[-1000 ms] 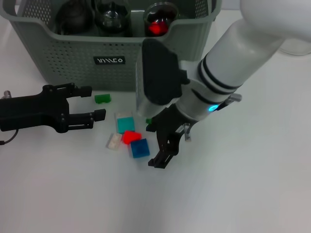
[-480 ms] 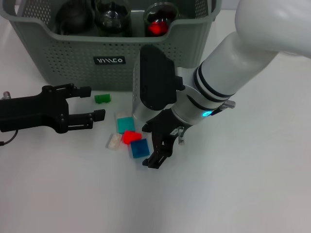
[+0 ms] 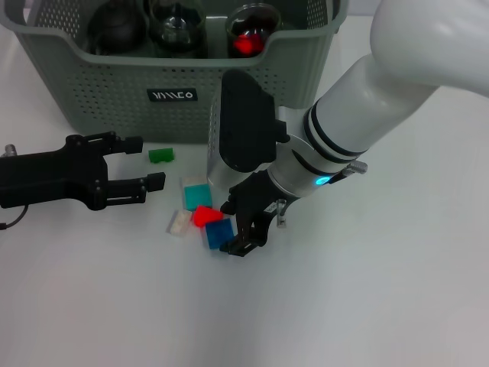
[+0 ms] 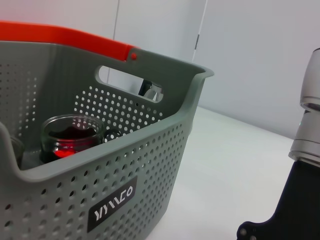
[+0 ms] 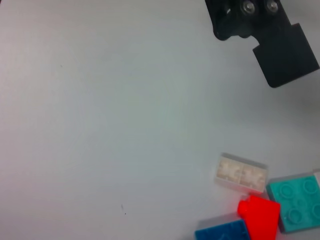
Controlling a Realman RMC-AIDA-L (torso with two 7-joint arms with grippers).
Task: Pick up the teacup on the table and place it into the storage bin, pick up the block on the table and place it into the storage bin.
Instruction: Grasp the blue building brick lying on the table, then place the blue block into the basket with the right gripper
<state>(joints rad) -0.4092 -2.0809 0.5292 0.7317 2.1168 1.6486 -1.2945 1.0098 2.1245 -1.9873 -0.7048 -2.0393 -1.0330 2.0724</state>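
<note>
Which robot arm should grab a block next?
The right one, probably. The right gripper is down at the blue block, in the pile with the red block. The left gripper lies open, away from the pile beside the storage bin.

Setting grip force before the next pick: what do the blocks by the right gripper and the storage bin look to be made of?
The blocks look like hard moulded plastic: the blue block, red block and teal block are glossy with round studs, while the whitish block looks translucent. The storage bin seems matte grey-green plastic, with perforated walls and a moulded rim. The right gripper stands at the blue block.
</note>
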